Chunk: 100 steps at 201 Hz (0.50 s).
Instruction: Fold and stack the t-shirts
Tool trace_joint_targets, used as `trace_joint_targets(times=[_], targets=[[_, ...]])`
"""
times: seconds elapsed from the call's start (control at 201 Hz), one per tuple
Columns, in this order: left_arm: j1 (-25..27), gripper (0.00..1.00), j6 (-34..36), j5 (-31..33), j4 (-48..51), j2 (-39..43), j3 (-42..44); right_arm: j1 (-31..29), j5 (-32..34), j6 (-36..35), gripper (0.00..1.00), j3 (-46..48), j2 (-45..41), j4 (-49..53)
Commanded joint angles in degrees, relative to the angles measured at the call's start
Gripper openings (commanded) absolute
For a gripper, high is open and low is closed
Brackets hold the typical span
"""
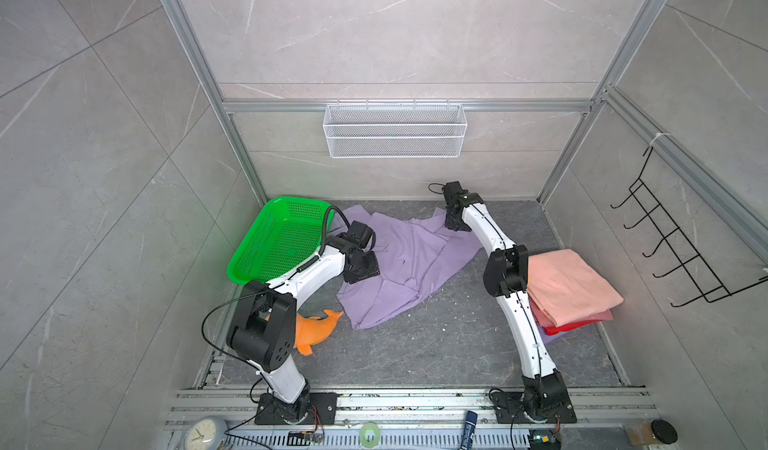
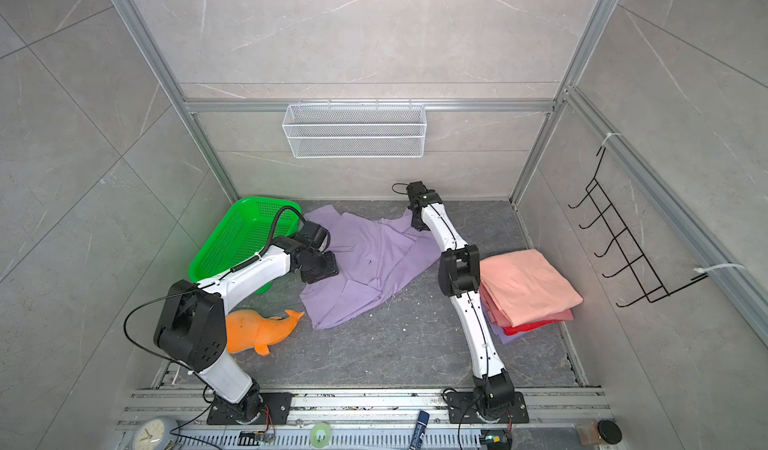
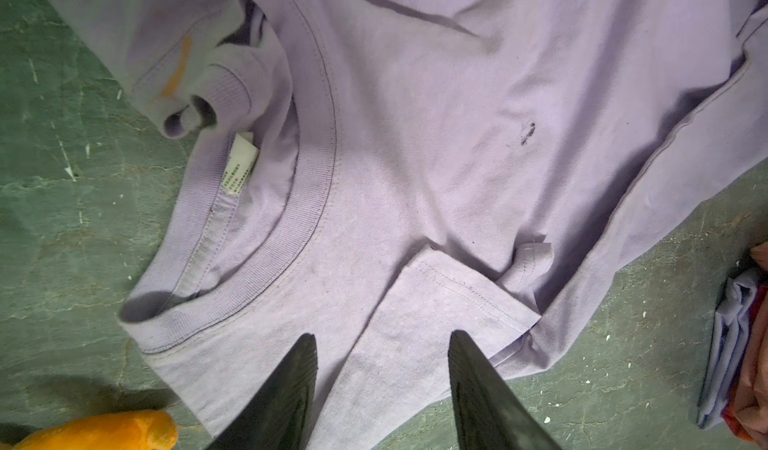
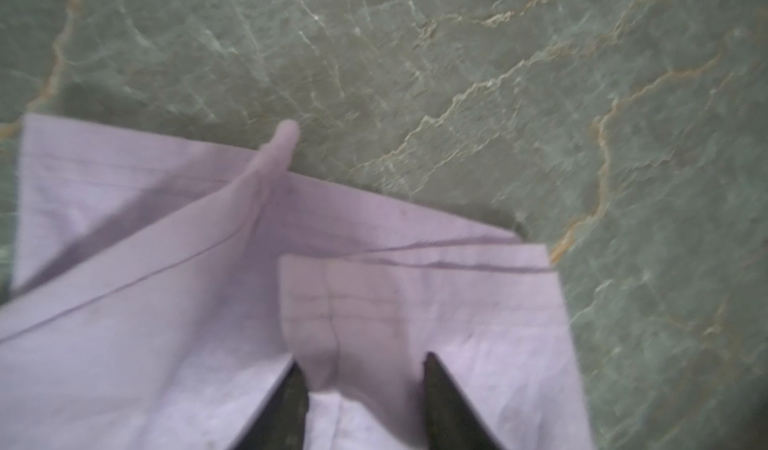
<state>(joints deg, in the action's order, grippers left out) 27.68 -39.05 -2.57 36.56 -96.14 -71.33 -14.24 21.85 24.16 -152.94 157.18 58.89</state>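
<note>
**Spreading of lilac t-shirt under way, folding not yet begun**

The lilac t-shirt (image 1: 409,261) is seen rumpled at the middle of the floor, toward the far side. It lies between the green basket (image 1: 278,244) on the left and the stack of folded shirts (image 1: 573,286) on the right. That stack is topped by a salmon-pink one.

The left gripper (image 3: 382,338) is held over the shirt's near-left part with its fingers well apart and nothing gripped. The right gripper (image 4: 362,358) is set at the far-right hem corner. A ridge of cloth stands between its parted fingers, but whether it is pinched cannot be told.

The step is judged best done if both cloth layers are caught at the hem and the shoulder is pinned or gripped on the left. The shirt should then be drawn taut and flat before any fold is made.

Only the left wrist view shows the collar (image 3: 316,202), its label (image 3: 241,165), a dark stain (image 3: 525,134) and a sleeve doubled under the fingers. Only the right wrist view, though blurred, shows the layered hem. The stack's place is made clear in both top views.
</note>
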Motion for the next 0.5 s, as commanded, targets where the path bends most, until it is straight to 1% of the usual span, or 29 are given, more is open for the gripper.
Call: trace_joint_targets(times=[0.0,0.08,0.189,0.239,0.334,0.493], targets=[[0.8,0.54,-1.6,1.8,2.5,2.8,-1.0,1.4,-1.4,0.3,0.14,0.1,-0.5,1.4],[1.3,0.53,-1.9,2.2,2.7,3.2,-0.6,1.7,-2.3,0.4,0.04,0.8,-2.5,1.4],[2.9,0.53,-0.3,2.2,3.9,2.8,-2.0,1.8,-3.4,0.3,0.00,3.7,-7.3,1.3],[3.9,0.53,0.8,2.2,4.8,1.9,-3.3,1.8,-4.3,0.0,0.00,8.2,-9.7,0.4],[6.2,0.53,2.6,2.2,6.3,-0.9,-5.6,1.9,-6.3,0.4,0.00,17.3,-17.3,-2.7],[9.0,0.53,3.1,2.2,6.2,-5.9,-7.9,2.6,-10.0,2.5,0.00,34.1,-28.7,-9.3]])
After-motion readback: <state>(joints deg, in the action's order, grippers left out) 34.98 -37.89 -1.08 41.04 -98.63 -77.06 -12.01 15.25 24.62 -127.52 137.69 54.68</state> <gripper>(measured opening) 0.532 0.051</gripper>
